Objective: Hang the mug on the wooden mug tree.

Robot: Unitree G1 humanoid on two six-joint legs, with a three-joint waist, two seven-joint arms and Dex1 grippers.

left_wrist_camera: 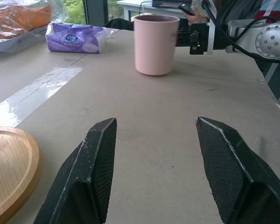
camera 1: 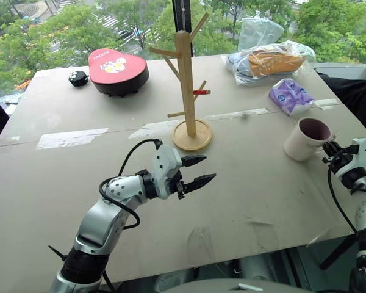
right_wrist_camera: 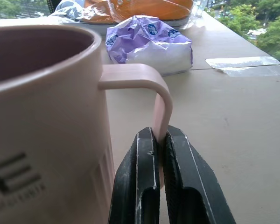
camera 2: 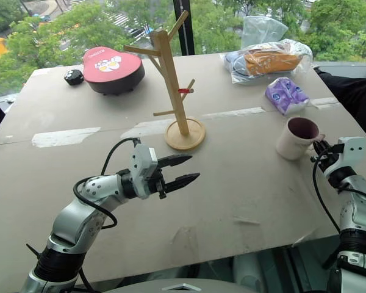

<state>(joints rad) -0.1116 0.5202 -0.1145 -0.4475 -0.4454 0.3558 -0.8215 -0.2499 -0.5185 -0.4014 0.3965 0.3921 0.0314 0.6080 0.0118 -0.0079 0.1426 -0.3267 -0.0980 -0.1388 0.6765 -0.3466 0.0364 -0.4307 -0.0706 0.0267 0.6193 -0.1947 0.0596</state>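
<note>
Left gripper (camera 1: 200, 171) is hovering with fingers spread wide, empty. Right gripper (right_wrist_camera: 161, 154) is pinching the handle of the mug (camera 1: 307, 139), standing upright on the table (camera 1: 61, 177), well right of the wooden mug tree (camera 1: 187, 91).

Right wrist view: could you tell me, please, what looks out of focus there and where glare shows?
Right wrist view: the pale pink ceramic mug looms soft-edged, its lettering blurred; left wrist view: glare whitens the glossy tape strip on the table.

Left gripper (camera 1: 200, 170) fingers spread; right gripper (right_wrist_camera: 161, 154) fingers pinched together.
</note>
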